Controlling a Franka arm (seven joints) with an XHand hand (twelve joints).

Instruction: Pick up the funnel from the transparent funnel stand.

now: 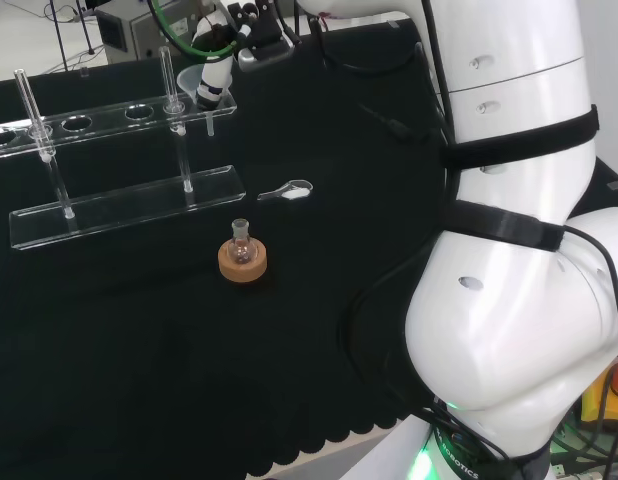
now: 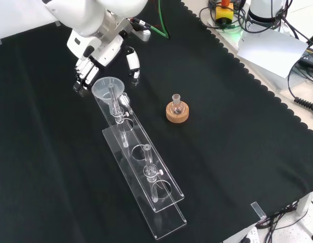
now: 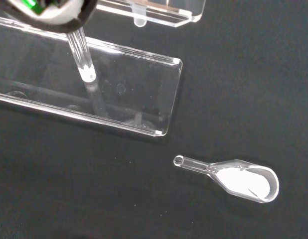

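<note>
A clear funnel (image 2: 106, 87) sits upright in the end hole of the transparent stand (image 2: 146, 182), its stem hanging down through the upper shelf. In the front view the hand (image 2: 102, 52) hovers just beyond the funnel's bowl, with fingers (image 2: 83, 76) to the bowl's left and the thumb (image 2: 132, 63) to its right, all relaxed and apart from the glass. In the head view the funnel (image 1: 195, 86) stands at the right end of the stand (image 1: 109, 212), and the hand (image 1: 218, 70) is right at it. The wrist view looks down a glass tube (image 3: 82, 59) onto the stand's base plate (image 3: 119, 102).
A small round flask on a cork ring (image 1: 242, 259) stands on the cloth near the stand, also in the front view (image 2: 177, 110). A clear scoop holding white powder (image 3: 241, 179) lies beside the stand's base, as the head view (image 1: 292, 190) confirms. The arm's white links (image 1: 519, 250) rise on the right.
</note>
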